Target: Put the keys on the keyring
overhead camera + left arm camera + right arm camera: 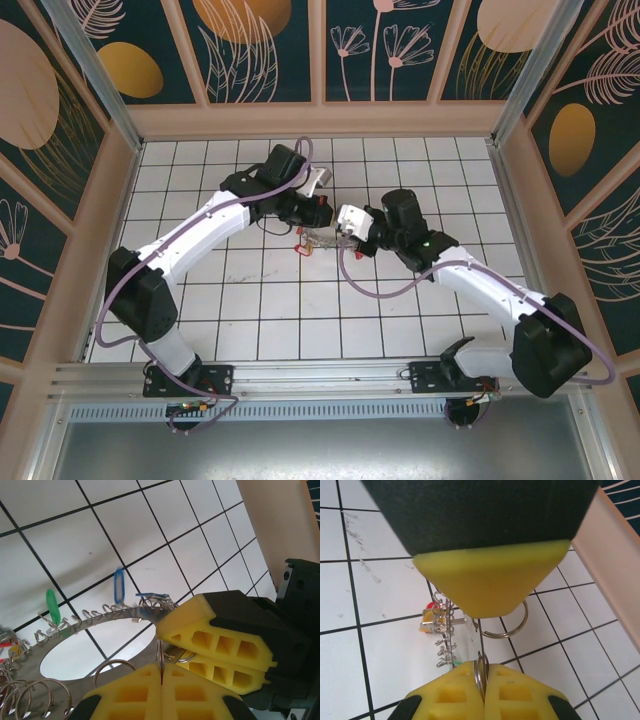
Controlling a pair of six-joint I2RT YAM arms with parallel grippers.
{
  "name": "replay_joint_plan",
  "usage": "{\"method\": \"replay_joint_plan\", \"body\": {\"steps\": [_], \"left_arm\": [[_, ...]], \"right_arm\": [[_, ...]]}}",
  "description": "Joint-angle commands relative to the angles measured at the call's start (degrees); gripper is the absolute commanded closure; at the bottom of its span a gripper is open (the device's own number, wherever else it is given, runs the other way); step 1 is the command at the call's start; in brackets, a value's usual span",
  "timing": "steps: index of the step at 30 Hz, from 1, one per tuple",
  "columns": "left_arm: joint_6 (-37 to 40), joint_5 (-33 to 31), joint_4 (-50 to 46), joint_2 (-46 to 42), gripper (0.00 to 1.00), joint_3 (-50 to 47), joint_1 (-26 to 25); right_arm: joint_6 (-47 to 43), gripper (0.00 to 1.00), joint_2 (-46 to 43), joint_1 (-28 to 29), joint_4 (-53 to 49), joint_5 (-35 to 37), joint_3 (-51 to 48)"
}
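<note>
Both arms reach in and meet over the middle of the white tiled table (260,330).

Left gripper (161,677): yellow pads pressed flat together, pinching a thin silver split ring (160,660) that I see edge-on from the left wrist camera.

Right gripper (482,682): pads likewise closed, with a second wire ring (481,670) nipped edge-on between them. The left wrist view has the two sets of yellow fingers touching or nearly so, right fingers just above the left ones. I cannot tell whether the two pinched rings are linked.

Keyring (107,621): a flat grey band with an open centre and small wire loops along its outer edge. It sits right at the grippers, just beside the left pads. From the right wrist camera it appears edge-on and upright. I cannot tell whether it touches the tiles.

On the loops I note a green tag (52,606), an upright blue tag (119,585) and a second blue tag (151,595) lying flatter, close to the right fingers. A red tag (429,607) and a yellow tag (424,627) hang at the far side. The key blades are too small to make out.

More spare split rings (114,661) crowd the near rim.
</note>
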Motion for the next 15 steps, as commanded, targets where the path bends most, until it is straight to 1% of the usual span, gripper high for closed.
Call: {"method": "replay_joint_plan", "body": {"steps": [1, 3, 5, 6, 10, 15], "left_arm": [[7.36, 1.83, -4.72, 0.70, 1.00, 2.21, -0.21], [10.29, 0.15, -6.28, 0.69, 1.00, 2.26, -0.19], [11.76, 0.24, -7.88, 0.68, 1.00, 2.94, -0.16], [11.78, 0.53, -8.48, 2.27, 1.00, 3.28, -0.20], [9.75, 2.03, -8.35, 2.57, 1.00, 3.27, -0.19], [7.81, 1.71, -8.71, 2.57, 1.00, 3.35, -0.19]], "right_arm": [[-1.48, 0.95, -3.15, 0.20, 2.93, -2.15, -0.36], [-1.81, 0.94, -3.76, 0.11, 1.97, -2.61, -0.35], [-2.33, 0.97, -4.36, -0.18, 1.46, -2.94, -0.40], [-2.67, 1.00, -4.60, -0.11, 1.63, -2.60, -0.64], [-1.64, 1.00, -5.26, 0.00, 5.61, 1.41, -2.41], [1.37, 1.00, -5.40, 0.91, 9.44, 5.48, -3.34]]}}
